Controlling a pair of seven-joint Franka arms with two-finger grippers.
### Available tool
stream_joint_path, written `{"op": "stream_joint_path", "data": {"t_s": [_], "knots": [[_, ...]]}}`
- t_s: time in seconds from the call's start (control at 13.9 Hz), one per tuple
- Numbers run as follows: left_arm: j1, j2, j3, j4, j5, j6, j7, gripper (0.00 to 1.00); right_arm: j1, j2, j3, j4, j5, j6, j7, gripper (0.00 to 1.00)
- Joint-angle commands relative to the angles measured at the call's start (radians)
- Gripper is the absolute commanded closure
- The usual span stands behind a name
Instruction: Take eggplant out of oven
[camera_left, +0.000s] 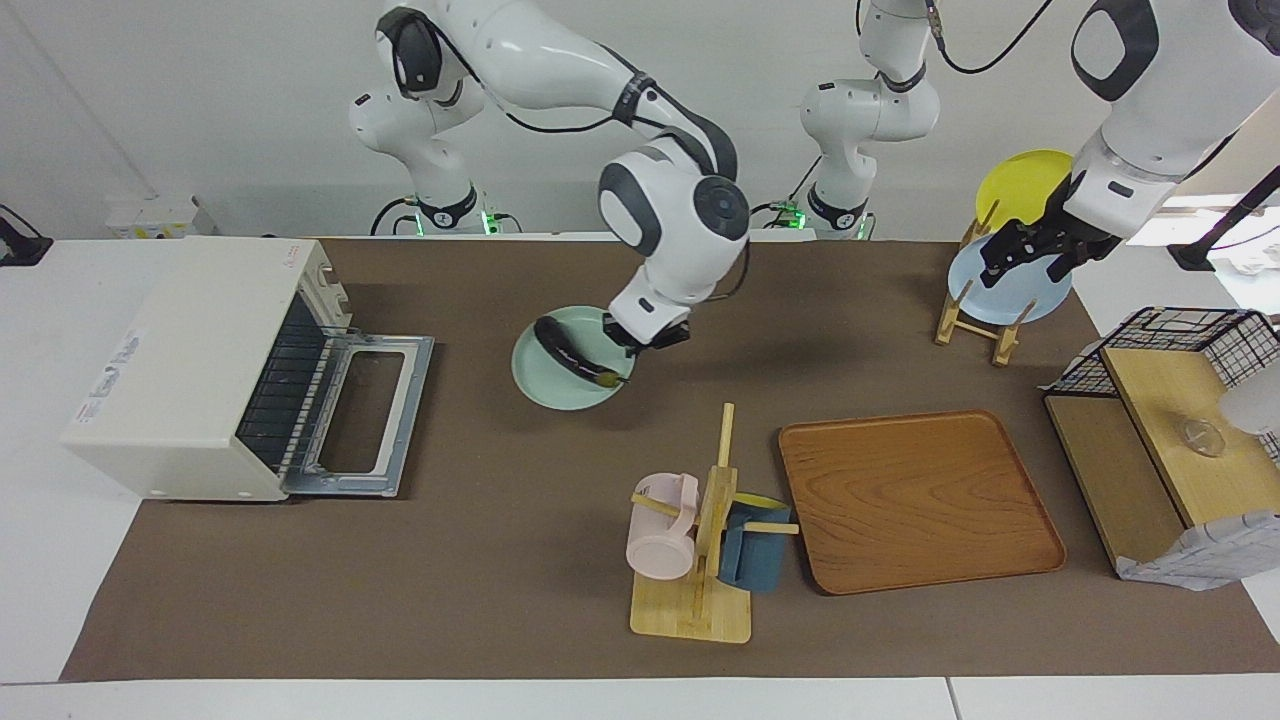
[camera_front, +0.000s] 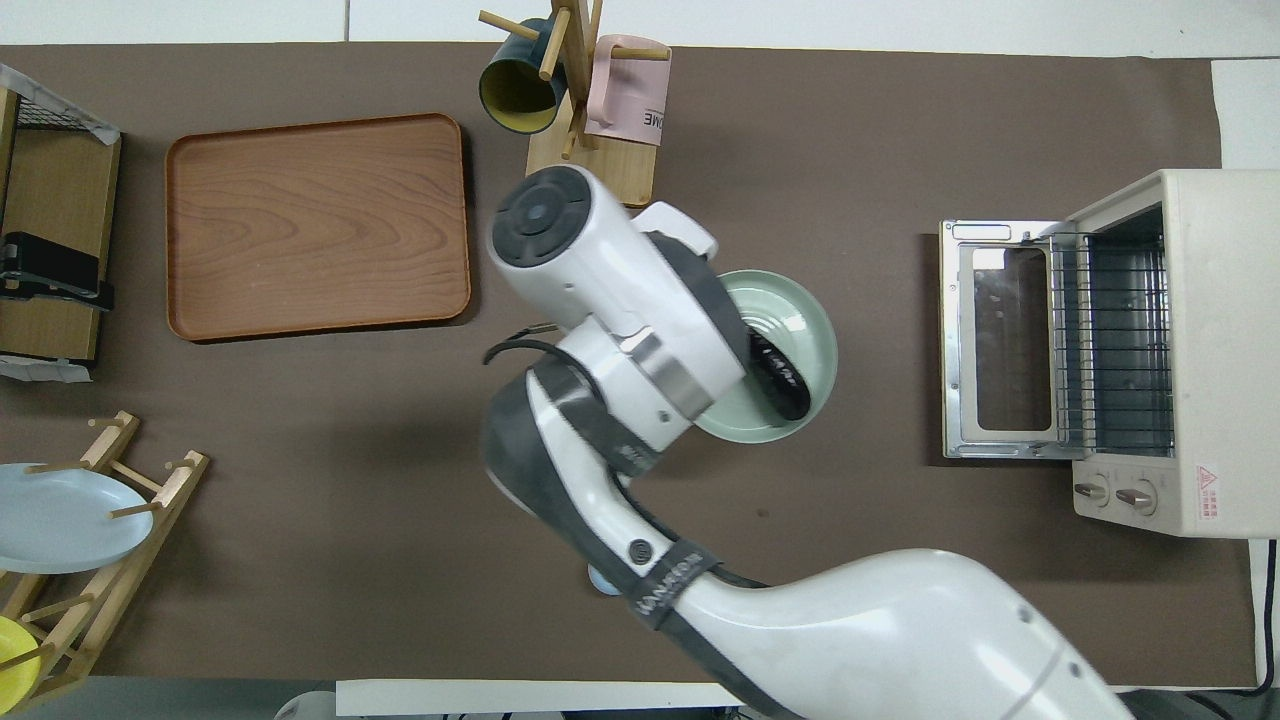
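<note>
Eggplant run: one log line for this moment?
slim dark purple eggplant: on pale green plate | cream-white toaster oven: door open | right end effector: gripping plate's rim

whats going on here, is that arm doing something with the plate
The right gripper holds the rim of the lifted green plate, where the eggplant lies. The oven, at the right arm's end of the table, stands with its door down and nothing visible on its rack. The left gripper waits by the plate rack.
</note>
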Motion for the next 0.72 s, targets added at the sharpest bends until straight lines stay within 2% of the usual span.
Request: {"op": "stream_joint_path", "data": {"t_s": [0.0, 0.14, 0.22, 0.29, 0.43, 0.5, 0.58, 0.65], "knots": [[0.012, -0.083, -0.011, -0.135, -0.004, 0.087, -0.025, 0.00, 0.034, 0.129, 0.019, 0.114, 0.013, 0.064, 0.048, 0.98], [0.010, -0.097, -0.011, -0.190, -0.002, 0.144, -0.049, 0.00, 0.031, 0.134, 0.019, 0.106, 0.012, 0.130, 0.089, 0.57], [0.004, -0.097, -0.012, -0.213, -0.002, 0.159, -0.086, 0.00, 0.023, 0.127, 0.011, 0.113, 0.013, 0.134, 0.088, 0.51], [0.001, -0.097, -0.012, -0.232, -0.001, 0.176, -0.100, 0.00, -0.006, 0.102, 0.014, 0.117, 0.013, 0.127, 0.086, 0.51], [-0.003, -0.094, -0.017, -0.243, -0.001, 0.200, -0.177, 0.00, -0.098, -0.025, 0.011, 0.071, 0.015, 0.082, 0.012, 0.48], [-0.043, -0.085, -0.026, -0.258, -0.001, 0.214, -0.275, 0.00, -0.162, -0.100, 0.010, -0.030, 0.015, 0.066, -0.070, 0.49], [-0.144, -0.082, -0.026, -0.290, -0.001, 0.258, -0.395, 0.00, -0.239, -0.202, 0.011, -0.190, 0.015, 0.096, -0.157, 0.57], [-0.211, -0.079, -0.026, -0.318, -0.001, 0.304, -0.505, 0.00, -0.293, -0.276, 0.010, -0.328, 0.015, 0.157, -0.234, 0.71]]}}
